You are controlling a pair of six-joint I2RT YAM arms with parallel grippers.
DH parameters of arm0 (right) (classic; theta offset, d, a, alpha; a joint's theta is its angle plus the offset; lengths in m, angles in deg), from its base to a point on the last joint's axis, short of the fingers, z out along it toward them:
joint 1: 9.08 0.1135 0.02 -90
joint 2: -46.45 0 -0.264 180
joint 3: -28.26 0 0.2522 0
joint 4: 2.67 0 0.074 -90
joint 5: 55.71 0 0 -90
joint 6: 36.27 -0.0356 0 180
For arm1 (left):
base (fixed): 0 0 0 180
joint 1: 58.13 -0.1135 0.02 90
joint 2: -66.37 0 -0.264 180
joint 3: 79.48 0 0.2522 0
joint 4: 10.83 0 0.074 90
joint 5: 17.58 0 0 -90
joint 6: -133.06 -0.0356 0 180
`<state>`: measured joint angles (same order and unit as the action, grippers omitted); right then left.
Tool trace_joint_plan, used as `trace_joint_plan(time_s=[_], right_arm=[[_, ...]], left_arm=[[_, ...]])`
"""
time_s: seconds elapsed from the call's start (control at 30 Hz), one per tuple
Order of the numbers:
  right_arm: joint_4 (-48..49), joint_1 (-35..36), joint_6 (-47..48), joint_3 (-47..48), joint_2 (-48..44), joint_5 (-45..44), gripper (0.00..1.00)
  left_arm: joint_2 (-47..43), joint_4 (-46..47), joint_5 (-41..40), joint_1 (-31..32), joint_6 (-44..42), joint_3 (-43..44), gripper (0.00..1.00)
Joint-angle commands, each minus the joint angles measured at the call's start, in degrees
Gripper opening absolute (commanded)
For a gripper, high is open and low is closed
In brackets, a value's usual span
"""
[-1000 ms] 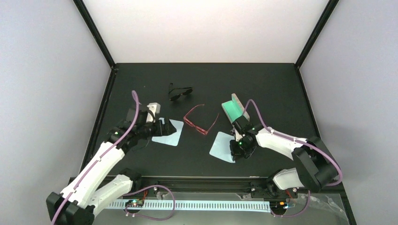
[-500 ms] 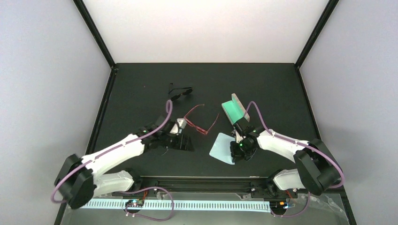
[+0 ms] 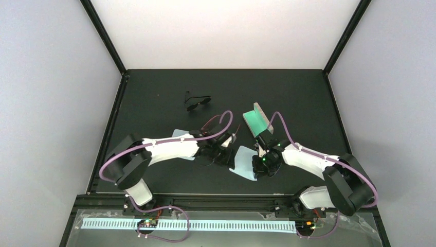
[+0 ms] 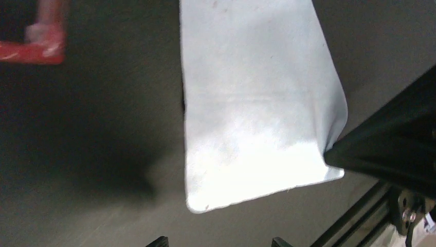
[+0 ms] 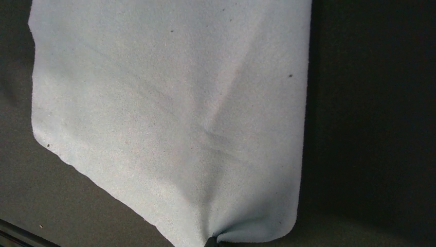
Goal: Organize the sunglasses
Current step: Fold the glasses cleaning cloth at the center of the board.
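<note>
The sunglasses (image 3: pixel 212 123), red-framed, lie mid-table, mostly hidden under my left arm; one red corner shows in the left wrist view (image 4: pixel 36 50). My left gripper (image 3: pixel 228 153) is open and empty, low over the near edge of a pale blue cloth (image 3: pixel 240 163), its fingertips (image 4: pixel 160 240) just short of that cloth (image 4: pixel 257 103). My right gripper (image 3: pixel 260 168) is shut on the cloth's near right corner (image 5: pixel 212 237), which puckers where it is pinched. The rest of the cloth (image 5: pixel 169 103) lies flat.
A black dark-lensed pair (image 3: pixel 197 101) lies farther back. An open green-lined case (image 3: pixel 255 119) stands behind the right wrist. A second pale cloth (image 3: pixel 180 135) peeks out behind my left arm. The right arm's black body (image 4: pixel 396 149) is close on the left gripper's right.
My left arm has swung right from the left cloth, across the red sunglasses, to the right cloth. My right gripper has stayed put on that cloth's corner.
</note>
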<state>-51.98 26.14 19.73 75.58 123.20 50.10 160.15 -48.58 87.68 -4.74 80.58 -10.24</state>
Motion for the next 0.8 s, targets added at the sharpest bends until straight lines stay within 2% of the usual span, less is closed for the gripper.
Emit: trace_joint_plan(time_s=[0.0, 0.1, 0.33, 0.77], right_arm=[[-0.6, 0.6, -0.7, -2.2, 0.2, -5.3, 0.01], [-0.7, 0.6, -0.8, -2.1, 0.2, -5.6, 0.01], [-0.5, 0.6, -0.4, -1.9, 0.5, -6.0, 0.01], [-0.5, 0.6, 0.2, -1.7, 0.2, -6.3, 0.01]], left_arm=[[6.4, -1.9, -3.4, 2.4, 1.0, 6.3, 0.5], [9.5, -2.4, -4.0, 3.2, 1.8, 7.8, 0.45], [11.8, -5.3, -7.6, 4.4, 3.8, 8.3, 0.39], [14.5, -0.3, -4.2, 5.7, 4.6, 7.6, 0.38]])
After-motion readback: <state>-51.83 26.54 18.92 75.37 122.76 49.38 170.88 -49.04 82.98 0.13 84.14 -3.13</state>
